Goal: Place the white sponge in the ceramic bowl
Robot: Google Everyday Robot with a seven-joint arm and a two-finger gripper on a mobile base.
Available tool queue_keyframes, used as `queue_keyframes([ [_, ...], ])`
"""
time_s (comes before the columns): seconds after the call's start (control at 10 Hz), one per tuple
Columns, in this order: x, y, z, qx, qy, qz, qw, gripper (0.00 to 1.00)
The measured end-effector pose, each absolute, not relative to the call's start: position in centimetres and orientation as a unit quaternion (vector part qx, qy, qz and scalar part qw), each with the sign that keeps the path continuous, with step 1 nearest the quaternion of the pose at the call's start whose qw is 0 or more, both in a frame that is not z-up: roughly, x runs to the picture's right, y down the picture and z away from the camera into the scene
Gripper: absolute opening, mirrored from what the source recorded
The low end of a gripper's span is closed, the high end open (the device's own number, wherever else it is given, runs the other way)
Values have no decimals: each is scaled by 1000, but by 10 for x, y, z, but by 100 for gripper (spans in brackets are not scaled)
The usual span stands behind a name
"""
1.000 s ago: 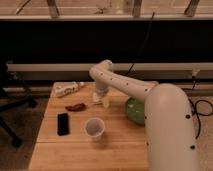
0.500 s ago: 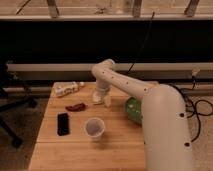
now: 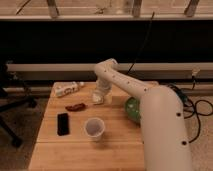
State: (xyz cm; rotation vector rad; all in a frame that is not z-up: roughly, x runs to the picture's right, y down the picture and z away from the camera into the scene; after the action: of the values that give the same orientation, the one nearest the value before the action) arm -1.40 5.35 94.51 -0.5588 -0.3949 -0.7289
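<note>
The white sponge (image 3: 97,99) lies on the wooden table (image 3: 65,150) near its back middle. My gripper (image 3: 100,94) hangs straight down from the white arm and is right at the sponge, touching or just over it. The ceramic bowl (image 3: 131,111) is green and sits to the right of the sponge. My arm hides much of the bowl.
A white paper cup (image 3: 94,128) stands in front of the sponge. A black phone (image 3: 63,123) lies at the left, a red snack (image 3: 76,106) behind it, and a white packet (image 3: 67,89) at the back left. A chair base (image 3: 12,107) stands left of the table.
The arm's elbow has shifted slightly to the right. The gripper stays at the sponge, and the sponge has not visibly moved.
</note>
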Motion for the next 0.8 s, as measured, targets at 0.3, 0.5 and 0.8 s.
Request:
queue_keyframes([
  [0.3,-21,48,953,-253,-211,-378,865,80],
  [0.5,-27,48,958,-253,-216,-398,855,80],
  [0.8,-37,51,965,-263,-218,-427,837,79],
])
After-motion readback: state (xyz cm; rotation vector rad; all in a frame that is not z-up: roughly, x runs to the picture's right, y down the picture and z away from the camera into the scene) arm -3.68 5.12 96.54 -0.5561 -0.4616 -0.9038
